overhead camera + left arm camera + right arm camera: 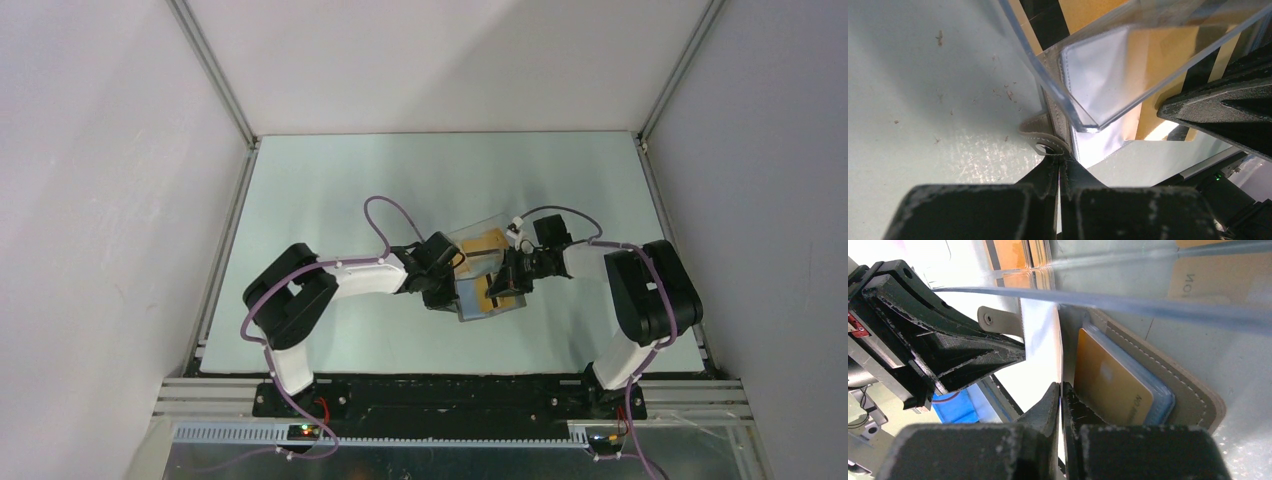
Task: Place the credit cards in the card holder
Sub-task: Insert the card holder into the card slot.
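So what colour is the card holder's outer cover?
The card holder is grey-taupe, with pale stitching along its edge; it shows best in the right wrist view.

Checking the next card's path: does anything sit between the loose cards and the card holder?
Yes: a wall of the clear box runs between the cards and the card holder, overlapping its open face.

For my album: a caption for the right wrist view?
Right gripper pinches a card partly in the clear sleeve of the card holder beside a tucked orange card.
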`<action>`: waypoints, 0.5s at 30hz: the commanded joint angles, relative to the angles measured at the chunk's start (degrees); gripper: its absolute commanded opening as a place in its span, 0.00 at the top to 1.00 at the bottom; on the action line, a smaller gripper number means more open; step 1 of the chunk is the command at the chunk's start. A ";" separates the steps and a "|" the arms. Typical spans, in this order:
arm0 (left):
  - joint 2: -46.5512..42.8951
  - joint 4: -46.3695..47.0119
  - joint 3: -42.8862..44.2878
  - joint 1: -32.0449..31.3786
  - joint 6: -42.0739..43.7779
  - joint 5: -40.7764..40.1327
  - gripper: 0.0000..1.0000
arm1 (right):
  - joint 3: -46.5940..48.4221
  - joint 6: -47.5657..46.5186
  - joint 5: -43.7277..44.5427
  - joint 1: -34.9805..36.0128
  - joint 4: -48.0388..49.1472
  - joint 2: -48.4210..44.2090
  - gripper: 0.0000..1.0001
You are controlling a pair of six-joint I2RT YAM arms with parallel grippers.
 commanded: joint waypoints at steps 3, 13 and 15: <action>4.17 -5.49 -1.84 -0.46 2.98 -3.38 1.00 | -0.17 1.71 2.19 2.20 -1.88 1.15 0.87; 3.53 -5.55 -1.54 -0.45 3.27 -3.66 1.00 | 1.72 -0.02 12.59 5.66 -10.82 -4.98 0.56; 3.65 -5.50 -1.47 -0.45 3.35 -3.60 1.00 | 3.13 -0.23 13.85 5.78 -13.45 -6.32 0.47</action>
